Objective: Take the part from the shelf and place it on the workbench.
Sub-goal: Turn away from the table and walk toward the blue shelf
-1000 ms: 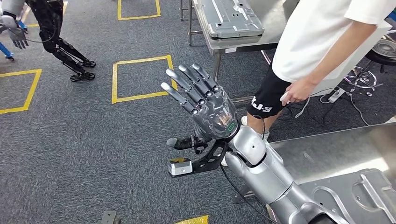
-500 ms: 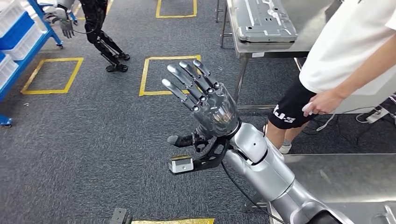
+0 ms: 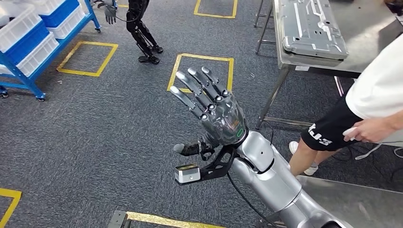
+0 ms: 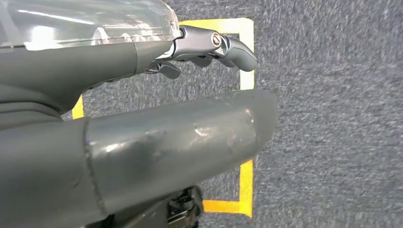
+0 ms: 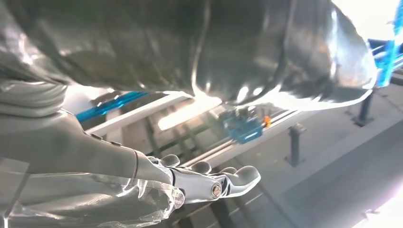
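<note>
My right hand (image 3: 216, 111) is raised in the middle of the head view over the grey carpet, fingers spread and straight, holding nothing. In the right wrist view the same hand (image 5: 199, 183) shows its fingers extended with nothing in them. My left hand (image 4: 190, 123) hangs over the carpet with thumb and fingers (image 4: 218, 45) apart and nothing between them. A flat grey metal part (image 3: 311, 26) lies on a steel workbench (image 3: 351, 66) at the upper right. A blue shelf (image 3: 21, 71) with white bins stands at the upper left, away from both hands.
A person (image 3: 380, 95) in a white shirt and black shorts stands at the right beside the workbench. Another steel table (image 3: 361, 204) edges in at the lower right. A second robot (image 3: 140, 23) stands at the top. Yellow tape squares (image 3: 202, 71) mark the carpet.
The whole picture has shifted: the camera turned left, bringing the blue shelf into view and sliding the part on the lower-right table out. My right hand keeps its raised, spread pose.
</note>
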Robot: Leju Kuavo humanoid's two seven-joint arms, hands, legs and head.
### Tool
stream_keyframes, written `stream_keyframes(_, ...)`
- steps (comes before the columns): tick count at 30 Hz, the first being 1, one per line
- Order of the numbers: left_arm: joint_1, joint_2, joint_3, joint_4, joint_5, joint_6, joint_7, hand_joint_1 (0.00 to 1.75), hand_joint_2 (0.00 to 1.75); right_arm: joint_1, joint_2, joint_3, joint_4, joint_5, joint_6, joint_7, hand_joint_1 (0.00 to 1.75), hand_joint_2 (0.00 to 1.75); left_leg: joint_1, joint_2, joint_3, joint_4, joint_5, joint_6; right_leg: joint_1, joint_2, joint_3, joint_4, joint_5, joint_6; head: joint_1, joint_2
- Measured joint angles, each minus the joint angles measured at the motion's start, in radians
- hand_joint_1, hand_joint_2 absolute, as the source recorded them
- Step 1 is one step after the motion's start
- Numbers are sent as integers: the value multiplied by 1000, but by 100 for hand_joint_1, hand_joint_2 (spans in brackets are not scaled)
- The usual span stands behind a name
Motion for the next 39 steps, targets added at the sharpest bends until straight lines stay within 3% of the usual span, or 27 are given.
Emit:
stream_keyframes(1, -4, 2, -1, 0, -1, 0, 2, 0, 0, 14, 0, -7, -1, -1, 0, -11, 0, 0, 0, -14, 0, 1, 0, 1, -1, 7, -30, 55, -16, 1, 0, 0)
stream_keyframes(2, -6, 4, -2, 0, 0, -1, 3, 0, 0, 26, 0, -12, -1, -2, 0, -21, 0, 0, 0, -28, -1, 2, 0, 1, -3, 10, -47, 81, -14, 2, 0, 0)
stream_keyframes(3, -8, 6, -3, 0, 0, -2, 3, 0, 0, 35, 1, -16, -1, -1, 0, -29, 0, 0, 0, -42, -1, 4, 0, 0, -4, 12, -44, 66, 10, 2, 0, 0)
stream_keyframes(4, -11, 7, -4, 0, -1, -3, 3, 0, 0, 40, 2, -20, -2, -1, 0, -34, 0, 0, 0, -56, 0, 7, -1, -1, -6, 16, -24, 14, 48, 1, 0, 0)
stream_keyframes(6, -19, 8, -10, 0, -5, -4, 3, 0, 0, 47, 5, -29, -4, 0, 0, -41, 0, 0, 0, -81, -4, 16, -4, -8, -12, 53, 35, -122, 113, -2, 0, 0)
stream_keyframes(8, -25, 9, -16, 0, -10, -2, 3, 0, 0, 54, 9, -37, -8, 0, 0, -44, 0, 0, 3, -103, -13, 21, -4, -20, -11, 80, 62, -186, 129, -5, 0, 0)
stream_keyframes(10, -24, 9, -19, 0, -12, -1, 3, 0, 0, 60, 13, -42, -10, -1, 0, -45, 0, 0, 7, -122, -19, 18, 0, -34, -9, 68, 65, -191, 130, -10, 0, 0)
stream_keyframes(11, -23, 9, -20, 0, -12, 0, 3, 0, 0, 61, 17, -44, -10, -1, 0, -46, 0, 0, 7, -114, -21, 20, -2, -39, -10, 57, 68, -197, 133, -16, 0, 0)
stream_keyframes(13, -23, 10, -21, 0, -12, 0, 3, 0, 0, 62, 24, -46, -13, -1, 0, -46, 0, 0, 3, -63, -43, 65, -31, -45, -12, 31, 77, -210, 138, -29, -1, 0)
stream_keyframes(15, -27, 10, -22, 0, -13, 0, 3, 0, 0, 65, 28, -47, -15, -1, 0, -47, 0, 0, 5, -11, -99, 184, -92, -50, -8, 2, 80, -214, 138, -38, -2, 0)
stream_keyframes(17, -26, 9, -24, 0, -13, 1, 3, 0, 0, 70, 28, -48, -15, 0, 0, -47, 0, 0, 10, 1, -155, 299, -132, -56, -4, -26, 80, -214, 136, -41, -2, 0)
stream_keyframes(18, -24, 9, -24, 0, -13, 2, 3, 0, 0, 73, 28, -49, -15, 1, 0, -48, 0, 0, 12, 3, -161, 314, -129, -58, -3, -39, 80, -214, 134, -40, -2, 0)
stream_keyframes(19, -22, 9, -24, 0, -13, 2, 4, 0, 0, 75, 28, -49, -15, 1, 0, -49, 0, 0, 14, 7, -147, 288, -108, -60, -3, -51, 80, -213, 132, -39, -2, 0)
stream_keyframes(20, -21, 9, -25, 0, -13, 3, 5, 0, 0, 76, 28, -49, -15, 2, 0, -51, 0, 0, 15, 15, -115, 228, -75, -60, -3, -63, 81, -211, 130, -37, -2, 0)
stream_keyframes(22, -22, 9, -25, 0, -13, 3, 6, 0, 0, 76, 28, -51, -15, 2, 0, -54, 0, 0, 10, 57, -43, 89, -27, -56, 1, -84, 83, -204, 122, -28, -2, 0)
stream_keyframes(23, -22, 9, -26, 0, -13, 3, 7, 0, 0, 77, 28, -53, -15, 2, 0, -54, 0, 0, 6, 73, -22, 47, -17, -50, 3, -93, 83, -201, 118, -23, -2, 0)
stream_keyframes(24, -21, 8, -26, 0, -12, 3, 8, 0, 0, 77, 28, -55, -15, 3, 0, -55, 0, 0, 2, 82, -15, 29, -18, -45, 6, -102, 84, -199, 115, -19, -2, 0)
stream_keyframes(26, -16, 7, -27, 0, -11, 3, 11, 0, 0, 79, 29, -57, -14, 4, 0, -55, 0, 0, -1, 63, -16, 27, -16, -32, 7, -119, 86, -199, 111, -10, -1, 0)
stream_keyframes(27, -13, 6, -27, 0, -9, 3, 13, 0, 0, 80, 29, -58, -14, 8, 0, -55, 0, 0, 0, 51, -16, 24, -14, -27, 4, -111, 86, -193, 104, -4, -1, 0)
stream_keyframes(29, -9, 4, -26, 0, -5, 4, 18, 0, 0, 82, 29, -61, -13, 15, 0, -55, 0, 0, 2, 29, -13, 20, -10, -15, -2, -57, 62, -134, 64, 5, -1, 0)
stream_keyframes(31, -10, 2, -26, 0, -2, 4, 23, 0, 0, 86, 28, -67, -11, 21, 0, -54, 0, 0, 3, 6, -14, 20, -9, -7, -4, -4, -1, -5, 3, 7, -1, 0)
stream_keyframes(33, -8, 2, -26, 0, -2, 6, 30, 0, 0, 90, 28, -71, -7, 28, 0, -48, 0, 0, 1, -22, -14, 20, -9, -4, -3, 9, -56, 88, -18, 6, -1, 0)
stream_keyframes(34, -6, 2, -26, 0, -2, 6, 32, 0, 0, 91, 28, -71, -6, 32, 0, -44, 0, 0, 1, -37, -13, 21, -9, -4, -3, 11, -59, 83, 1, 4, -1, 0)
stream_keyframes(36, -5, 2, -26, 0, -3, 8, 36, 0, 0, 90, 28, -71, -6, 38, 0, -37, 0, 0, 2, -66, -10, 22, -10, -5, -4, 29, -16, -25, 78, -4, -1, 0)
stream_keyframes(38, -8, 2, -27, 0, -4, 8, 37, 0, 0, 88, 28, -71, -7, 42, 0, -34, 0, 0, 2, -92, -12, 25, -10, -11, -7, 77, 36, -145, 130, -10, -1, 0)
stream_keyframes(39, -10, 3, -27, 0, -4, 8, 37, 0, 0, 88, 28, -71, -8, 45, 0, -33, 0, 0, 4, -104, -16, 26, -9, -17, -6, 94, 49, -177, 137, -11, -1, 0)
